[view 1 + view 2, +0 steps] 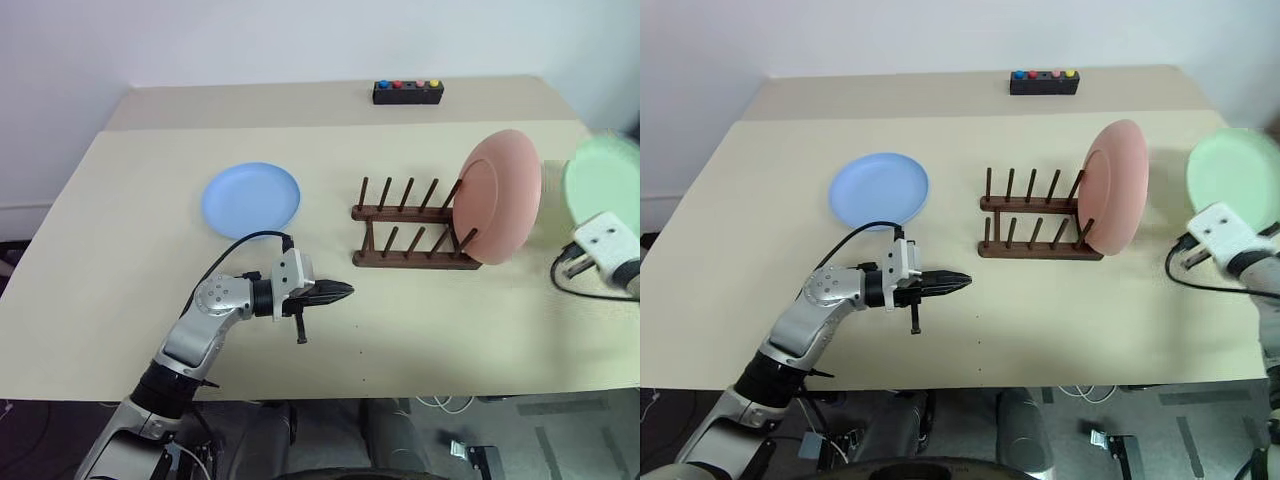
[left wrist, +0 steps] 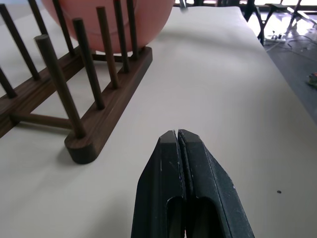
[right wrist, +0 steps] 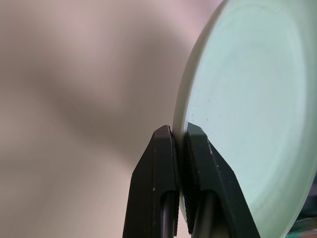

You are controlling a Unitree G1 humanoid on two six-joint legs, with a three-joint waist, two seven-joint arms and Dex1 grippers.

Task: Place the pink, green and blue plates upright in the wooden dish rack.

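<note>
Right claw (image 3: pixel 179 136) pinches green plate (image 1: pixel 1235 178) (held upright); left claw (image 2: pixel 177 135) pressed together.

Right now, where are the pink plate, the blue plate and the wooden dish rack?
pink plate (image 1: pixel 497 195): left eye view, centre of its face.
blue plate (image 1: pixel 251 198): left eye view, middle of its well.
wooden dish rack (image 1: pixel 412 259): left eye view, near base rail.

The beige table (image 1: pixel 120 250) bears blue plate (image 1: pixel 251 198), rack (image 1: pixel 410 232), button box (image 1: pixel 408 92).

green plate (image 1: pixel 603 180) blurred, cut by frame edge, rack's (image 1: pixel 410 225) right pegs behind pink plate (image 1: pixel 498 195)
</note>
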